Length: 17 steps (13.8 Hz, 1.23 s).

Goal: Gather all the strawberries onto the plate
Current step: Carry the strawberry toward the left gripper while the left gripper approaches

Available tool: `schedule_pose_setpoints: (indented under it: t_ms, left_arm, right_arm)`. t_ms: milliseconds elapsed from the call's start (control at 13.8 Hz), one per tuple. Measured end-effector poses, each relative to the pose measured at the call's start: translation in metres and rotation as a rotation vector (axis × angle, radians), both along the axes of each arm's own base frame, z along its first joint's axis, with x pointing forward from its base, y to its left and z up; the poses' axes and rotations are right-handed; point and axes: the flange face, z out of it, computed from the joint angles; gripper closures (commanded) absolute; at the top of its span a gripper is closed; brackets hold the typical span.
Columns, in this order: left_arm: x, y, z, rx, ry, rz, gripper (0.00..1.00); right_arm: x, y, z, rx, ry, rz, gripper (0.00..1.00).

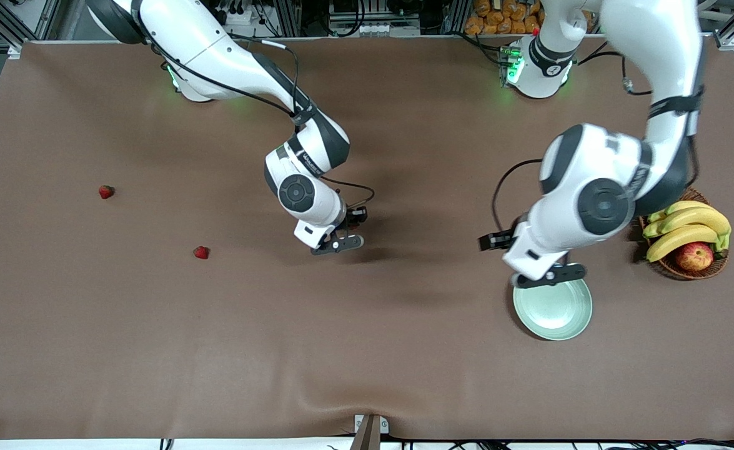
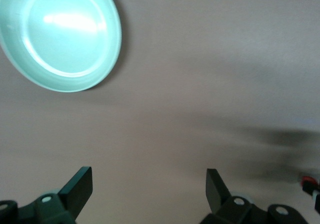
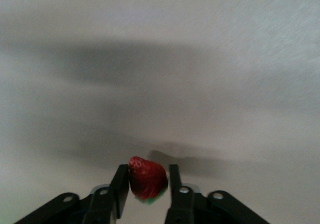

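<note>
Brown bench (image 1: 404,375); my right gripper (image 3: 145,184) is over mid-bench, jaws clenched on one strawberry (image 3: 146,178). Two strawberries (image 1: 106,192) lie toward the right arm's end. Left gripper (image 2: 150,189) moves released, beside the plate (image 1: 557,312). Next: release the held berry mid-bench, for the left gripper to fetch.

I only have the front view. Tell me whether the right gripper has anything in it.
Observer: Yes. The right gripper is shut on a strawberry, over bare table.
Operator: Report the left gripper too.
Observer: The left gripper is open and empty.
Operator: Check the part of the plate that it hides from me.
Observer: In the left wrist view, the plate shows bare, with no berry in it, though its edge is partly cut off.
</note>
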Motion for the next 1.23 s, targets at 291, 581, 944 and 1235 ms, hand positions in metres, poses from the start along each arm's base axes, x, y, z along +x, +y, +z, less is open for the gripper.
schedule_pose_setpoints:
  t_ms: [291,581,944,1235]
  left_arm:
    - [-0.007,-0.055,-0.038,0.001,-0.026,0.072,0.0]
    - [-0.014,-0.113,-0.066,-0.026,-0.034,0.219,0.0]
    - [-0.048,-0.201,-0.097,-0.087,-0.097,0.392,0.0]
    - [-0.083,-0.252,-0.129,-0.102,-0.095,0.538,0.0]
  right_arm:
    - [0.042,-0.052,0.034,-0.03,-0.011,-0.058,0.08]
    - [0.082,-0.165,0.09,-0.04,0.068,-0.014,0.09]
    - [0.109,-0.335,0.084,-0.09,0.094,0.048,0.1]
    - [0.102,-0.379,0.065,-0.096,0.126,0.041,0.15]
